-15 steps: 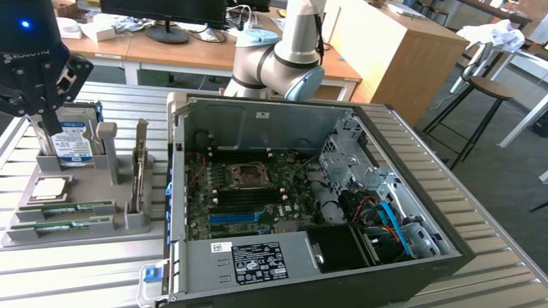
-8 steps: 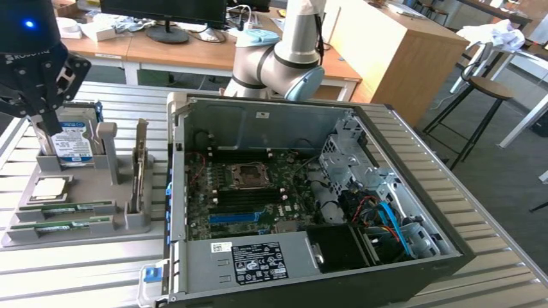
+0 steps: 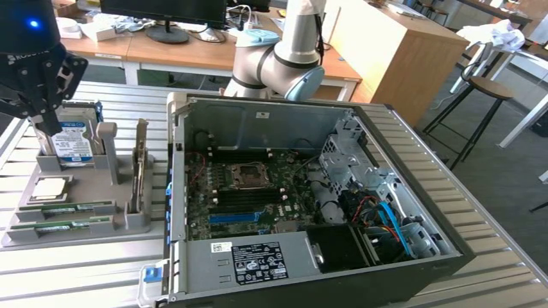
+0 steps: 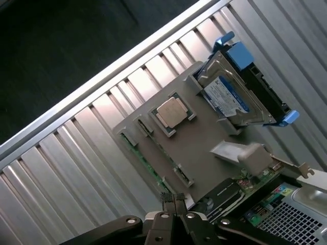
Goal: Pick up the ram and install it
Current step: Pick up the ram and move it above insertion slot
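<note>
My gripper's [image 3: 41, 122] jaws are shut tight, the two tips pressed together with nothing between them. In the wrist view I can see the closed fingers [image 4: 164, 204] with only air around them. They hold nothing and touch nothing.

The gripper hangs up high over the grey tray [image 3: 86, 239], above the end far from the hard drive [image 3: 70, 144] with its blue label. The tray sits on the ribbed metal table [image 3: 77, 276].

The ram [image 3: 61, 226] is down on this same side of the tray, along the edge far from the hard drive. A second green stick [image 3: 67, 208] rests in the slot just beside it. Between the hard drive and these sticks sits the square silver processor chip [image 3: 50, 187]. So from the jaws, the ram is roughly straight down, on the near side of the chip.

The ram's long side runs along the tray's edge, going from the exterior view's left to its right. In the wrist view the ram [image 4: 145, 162] looks like a thin green line on the rim of the tray [image 4: 204, 138], slanting toward my gripper [image 4: 172, 196]. Its end seems near the tips there, but I think the tips are well above it.

The open computer case [image 3: 256, 119] stands just beside the tray, on the exterior view's right. The ram has not been picked up yet.
</note>
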Available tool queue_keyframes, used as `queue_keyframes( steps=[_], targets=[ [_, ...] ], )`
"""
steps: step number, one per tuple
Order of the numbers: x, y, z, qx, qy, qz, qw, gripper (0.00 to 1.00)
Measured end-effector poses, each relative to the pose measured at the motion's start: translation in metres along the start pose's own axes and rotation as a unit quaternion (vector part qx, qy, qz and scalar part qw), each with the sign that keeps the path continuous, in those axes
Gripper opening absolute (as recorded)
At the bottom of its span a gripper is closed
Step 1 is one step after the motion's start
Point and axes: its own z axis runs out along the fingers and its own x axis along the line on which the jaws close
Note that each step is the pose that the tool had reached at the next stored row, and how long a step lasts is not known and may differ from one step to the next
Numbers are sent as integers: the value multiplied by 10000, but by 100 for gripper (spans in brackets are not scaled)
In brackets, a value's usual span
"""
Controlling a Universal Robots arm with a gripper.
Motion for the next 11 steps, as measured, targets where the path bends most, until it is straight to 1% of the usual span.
queue_keyframes(
  steps=[3,6,11],
  targets=[
    [0,0,1,-5,8,-188,9998,10],
    [0,0,2,-9,17,-374,9993,10],
    [0,0,3,-16,32,-704,9975,10]
  ],
)
